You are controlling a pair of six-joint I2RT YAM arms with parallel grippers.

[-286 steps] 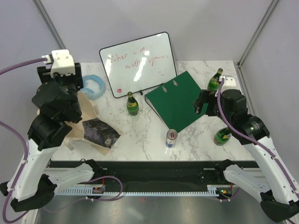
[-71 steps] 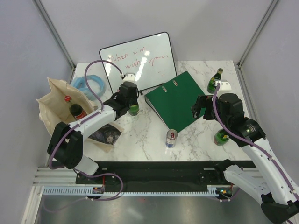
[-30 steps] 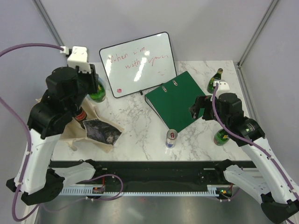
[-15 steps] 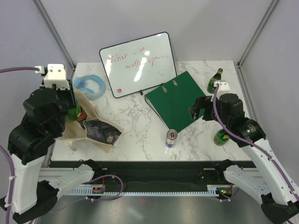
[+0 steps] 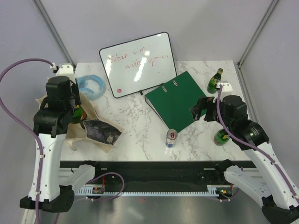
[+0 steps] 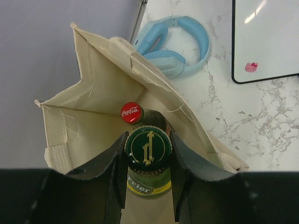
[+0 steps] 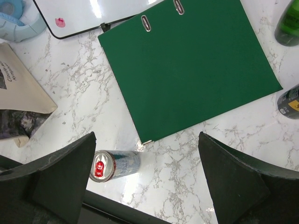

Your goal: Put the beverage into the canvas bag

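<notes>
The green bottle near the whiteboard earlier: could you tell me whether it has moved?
Yes. The green bottle went left, away from the whiteboard; the left gripper holds it at the open mouth of the canvas bag.

The canvas bag (image 6: 93,116) is plain beige, with a dark, mottled square print on its outer face. The green bottle (image 6: 148,151) has a green cap with a gold emblem and a yellow label band; the cola bottle (image 6: 131,112) has a red cap with white script. The headphones (image 6: 161,60) are light blue. The whiteboard (image 5: 138,63) is white with a black edge, red handwriting and a pink mark. The binder (image 7: 191,65) is deep green. The worktop (image 7: 74,93) is white marble veined with grey, and the can (image 7: 117,164) is silver-blue with a red tab.
</notes>
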